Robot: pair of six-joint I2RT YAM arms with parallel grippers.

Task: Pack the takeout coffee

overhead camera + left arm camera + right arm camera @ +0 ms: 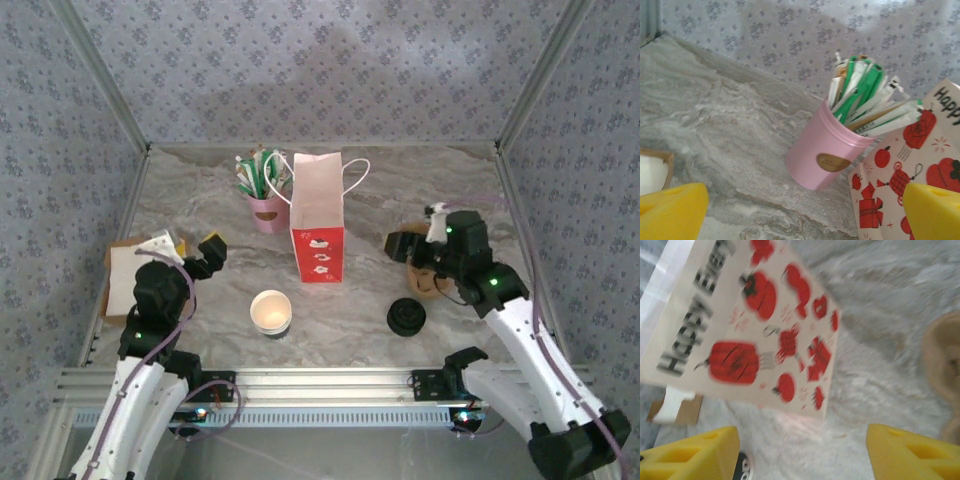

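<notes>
The takeout coffee is a small round paper cup with a cream inside, standing open-topped near the table's front, left of centre. The tall red-and-white bag stands upright behind it, its mouth open. My left gripper hovers open to the left of the cup and bag. In the left wrist view its yellow fingers flank bare table in front of the bag. My right gripper is open to the right of the bag, yellow fingertips wide apart, facing the printed bag.
A pink cup of sticks stands left of the bag, also the pink cup. A black round lid lies front right. A brown paper piece lies under the right arm. A cardboard box with white napkins sits far left.
</notes>
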